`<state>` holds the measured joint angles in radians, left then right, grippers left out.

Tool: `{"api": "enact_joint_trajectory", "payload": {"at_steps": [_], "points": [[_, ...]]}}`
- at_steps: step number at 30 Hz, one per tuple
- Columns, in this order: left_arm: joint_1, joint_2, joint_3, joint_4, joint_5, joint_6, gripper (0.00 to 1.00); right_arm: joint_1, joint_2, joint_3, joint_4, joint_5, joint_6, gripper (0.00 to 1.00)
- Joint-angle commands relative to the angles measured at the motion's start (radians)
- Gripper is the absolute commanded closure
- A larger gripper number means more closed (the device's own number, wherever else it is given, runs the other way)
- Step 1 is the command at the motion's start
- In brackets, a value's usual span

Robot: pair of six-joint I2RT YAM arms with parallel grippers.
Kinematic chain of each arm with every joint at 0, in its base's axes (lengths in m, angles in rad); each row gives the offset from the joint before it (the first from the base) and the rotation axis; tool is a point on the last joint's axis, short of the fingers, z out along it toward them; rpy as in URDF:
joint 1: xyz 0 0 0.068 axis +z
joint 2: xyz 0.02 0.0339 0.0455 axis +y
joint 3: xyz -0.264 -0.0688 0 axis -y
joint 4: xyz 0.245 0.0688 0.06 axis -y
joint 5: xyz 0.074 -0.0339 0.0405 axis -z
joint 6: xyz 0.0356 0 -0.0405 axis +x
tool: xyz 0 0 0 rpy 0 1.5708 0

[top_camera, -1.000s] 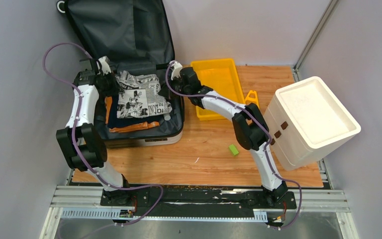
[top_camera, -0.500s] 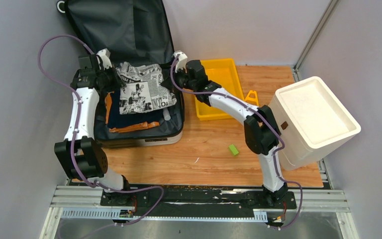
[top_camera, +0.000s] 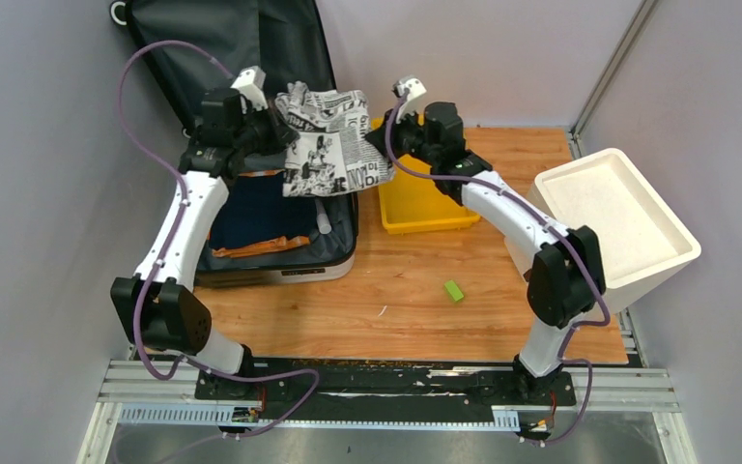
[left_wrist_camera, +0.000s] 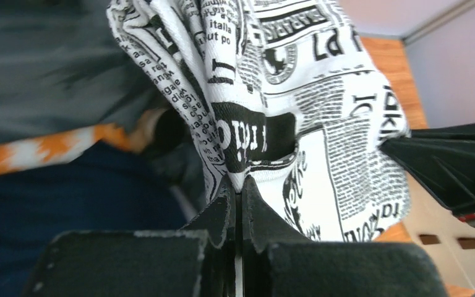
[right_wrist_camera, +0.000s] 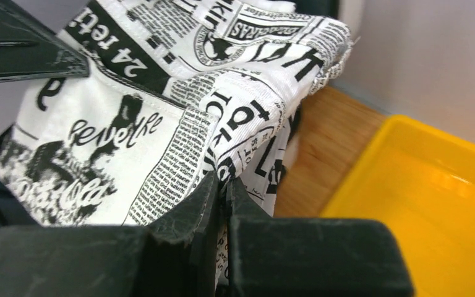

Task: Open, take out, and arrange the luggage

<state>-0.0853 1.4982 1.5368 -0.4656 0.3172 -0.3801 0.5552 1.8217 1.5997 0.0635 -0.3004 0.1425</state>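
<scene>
Hanging cloth (top_camera: 328, 140) hiding pt of luggage (top_camera: 251, 48)

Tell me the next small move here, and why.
Probably carry the newspaper-print garment rightward, clear of the luggage, then lower it into the yellow tray. Both the left gripper and right gripper pinch it aloft above the open case.

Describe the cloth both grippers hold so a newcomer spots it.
Find the open, grey-lined hard-shell suitcase at far left. Above its right edge, beside the yellow plastic tray, a white cloth hangs between the left gripper and right gripper. Only it has black newspaper print; the clothes underneath are navy and orange.
</scene>
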Motion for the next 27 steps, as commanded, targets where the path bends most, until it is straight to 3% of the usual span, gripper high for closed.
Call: {"api": "enact_joint_trajectory", "payload": {"at_steps": [1, 10, 15, 21, 27], "points": [[-0.112, 0.045, 0.0, 0.297, -0.018, -0.106, 1.0, -0.082, -0.134, -0.085, 0.083, 0.054, -0.091, 1.0], [-0.302, 0.367, 0.118, 0.563, -0.029, -0.172, 1.0, -0.309, -0.212, -0.258, 0.102, 0.045, -0.178, 1.0], [-0.366, 0.515, 0.213, 0.595, -0.085, -0.092, 1.0, -0.42, -0.146, -0.265, 0.109, 0.015, -0.182, 1.0], [-0.399, 0.68, 0.285, 0.604, -0.152, -0.029, 1.0, -0.457, -0.007, -0.207, 0.106, 0.025, -0.213, 1.0], [-0.399, 0.752, 0.298, 0.578, -0.228, 0.039, 1.0, -0.458, 0.102, -0.18, 0.104, 0.014, -0.212, 1.0]]}}
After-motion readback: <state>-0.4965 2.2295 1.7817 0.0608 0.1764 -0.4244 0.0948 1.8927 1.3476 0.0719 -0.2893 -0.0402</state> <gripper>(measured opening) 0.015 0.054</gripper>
